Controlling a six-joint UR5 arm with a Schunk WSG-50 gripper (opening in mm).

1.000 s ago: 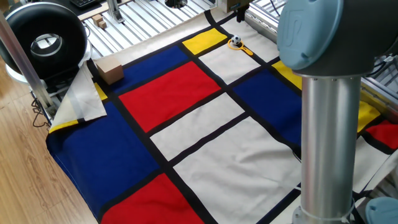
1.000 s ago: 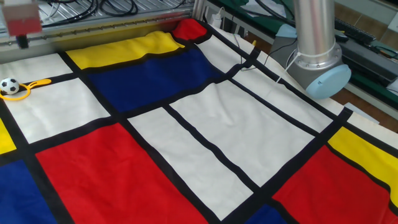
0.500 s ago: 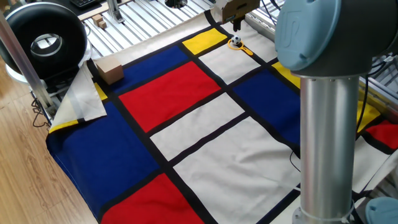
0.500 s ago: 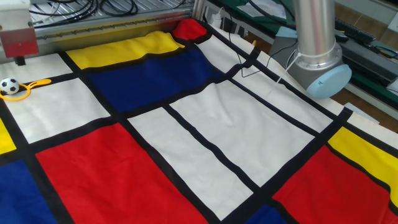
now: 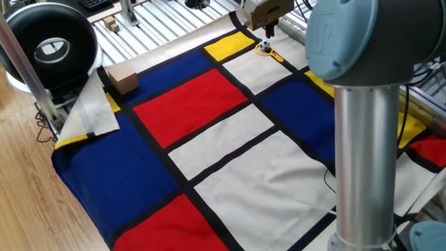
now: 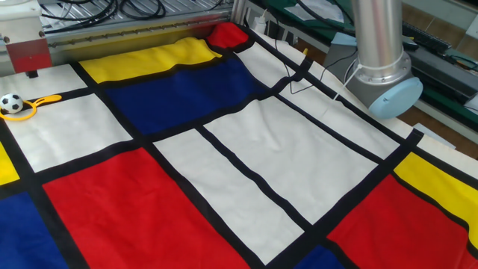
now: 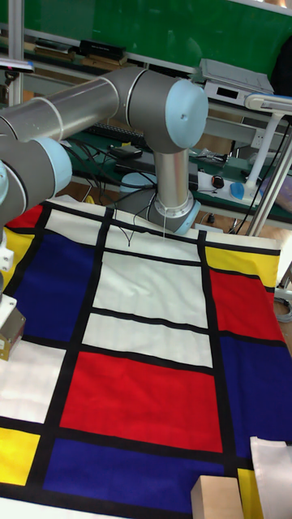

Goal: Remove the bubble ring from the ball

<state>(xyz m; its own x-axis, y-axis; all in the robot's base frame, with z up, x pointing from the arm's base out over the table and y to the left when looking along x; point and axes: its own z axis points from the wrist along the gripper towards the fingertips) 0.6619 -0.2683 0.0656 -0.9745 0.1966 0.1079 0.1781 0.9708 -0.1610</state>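
Gripper (image 5: 271, 31) has shifted toward the handle side, hovering at 1 o'clock of the ball (image 5: 263, 47) (jaw state indiscernible); bubble ring (image 6: 30, 108) still encircles the ball, so removal remains undone.

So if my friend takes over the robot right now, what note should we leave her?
Gripper: hovering beside the things, nothing held; whether it is open is unclear.
Small white ball with black patches: on a white cloth panel at the far corner.
Thin orange-yellow plastic bubble ring: its loop lies around the ball, handle pointing away.
Done: the approach only.
Left: come down, take the ring and lift it off the ball.
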